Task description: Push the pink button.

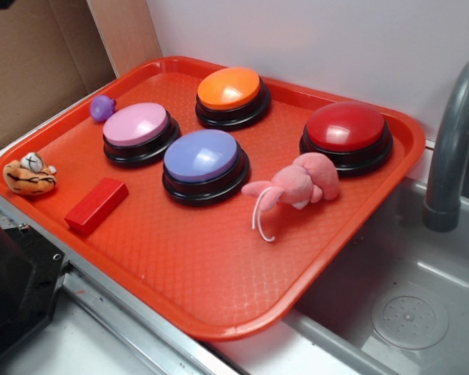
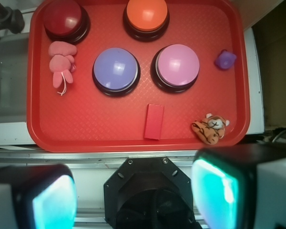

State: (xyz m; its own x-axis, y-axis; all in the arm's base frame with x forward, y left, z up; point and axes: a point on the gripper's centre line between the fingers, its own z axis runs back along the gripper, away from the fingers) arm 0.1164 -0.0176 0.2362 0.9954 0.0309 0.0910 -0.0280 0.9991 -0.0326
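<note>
The pink button (image 1: 137,125) (image 2: 177,65), a pale pink dome on a black base, sits on the red tray (image 1: 219,273) (image 2: 86,129) at its back left in the exterior view. In the wrist view my gripper (image 2: 133,195) hangs well above and in front of the tray, over the robot's black base. Its two fingers (image 2: 52,200) stand wide apart with nothing between them. The gripper does not show in the exterior view.
Also on the tray: a lavender-blue button (image 1: 202,156) (image 2: 116,69), an orange button (image 1: 230,87) (image 2: 146,13), a red button (image 1: 345,126) (image 2: 62,16), a pink plush toy (image 1: 297,186) (image 2: 62,59), a red block (image 1: 96,205) (image 2: 154,121), a tiger toy (image 1: 30,175) (image 2: 210,128) and a small purple toy (image 1: 102,106) (image 2: 225,59). A sink (image 1: 406,312) with a faucet (image 1: 453,141) lies right.
</note>
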